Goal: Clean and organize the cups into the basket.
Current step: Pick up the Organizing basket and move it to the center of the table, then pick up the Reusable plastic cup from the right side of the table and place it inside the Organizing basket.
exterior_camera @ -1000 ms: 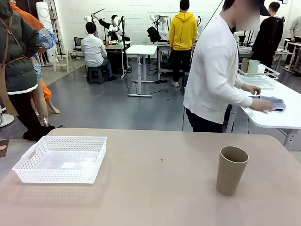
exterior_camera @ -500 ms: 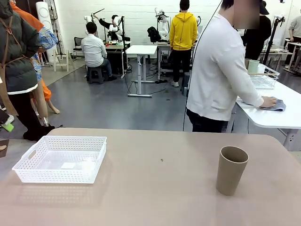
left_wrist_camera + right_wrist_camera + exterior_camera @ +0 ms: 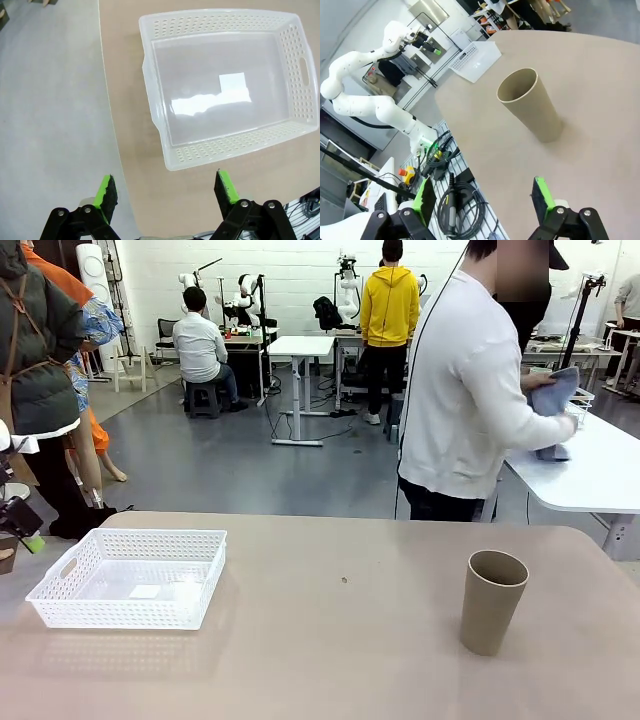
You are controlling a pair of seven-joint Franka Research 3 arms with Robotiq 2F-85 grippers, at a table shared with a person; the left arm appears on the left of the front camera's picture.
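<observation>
Kraft cup (image 3: 493, 600) upright on tabletop (image 3: 340, 650), well apart from mesh basket (image 3: 130, 577); left claw (image 3: 167, 187), right claw (image 3: 482, 197) both released; light cup could tip if clipped at rim.

Tan table (image 3: 340, 650): one white lattice basket (image 3: 130, 612) at left; one brown paper cup (image 3: 492, 602), upright, at right, well apart from it. Far side: person in white top (image 3: 460, 400), turned toward a white side table (image 3: 590, 480), holding a blue-grey cloth (image 3: 553, 405).
</observation>
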